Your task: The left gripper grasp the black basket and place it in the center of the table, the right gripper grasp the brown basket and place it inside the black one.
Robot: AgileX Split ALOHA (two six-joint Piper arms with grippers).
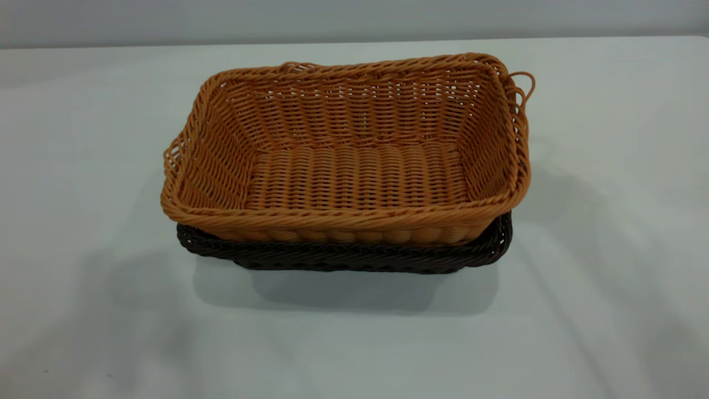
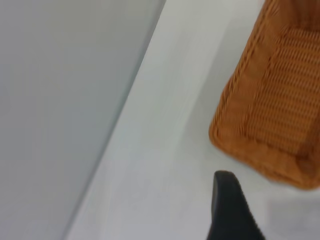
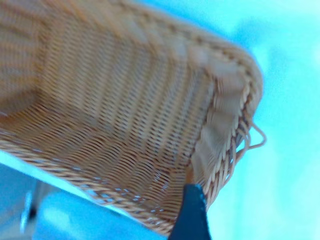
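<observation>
- where the table [image 1: 83,221] shows mid-frame in the exterior view: brown basket [image 1: 354,160] nested inside the black basket [image 1: 343,256], upright, dark rim showing only along the near side and right corner.
- left gripper [image 2: 231,210]: one dark finger in its wrist view, near the brown basket's [image 2: 272,100] corner, apart; open or closed, cannot tell.
- right gripper [image 3: 191,215]: one dark finger just beside the brown basket's [image 3: 120,115] rim; cannot tell either.

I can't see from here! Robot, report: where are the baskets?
Brown basket nested inside black basket, mid-table. Left hand clear of both. Nothing in the way.
</observation>
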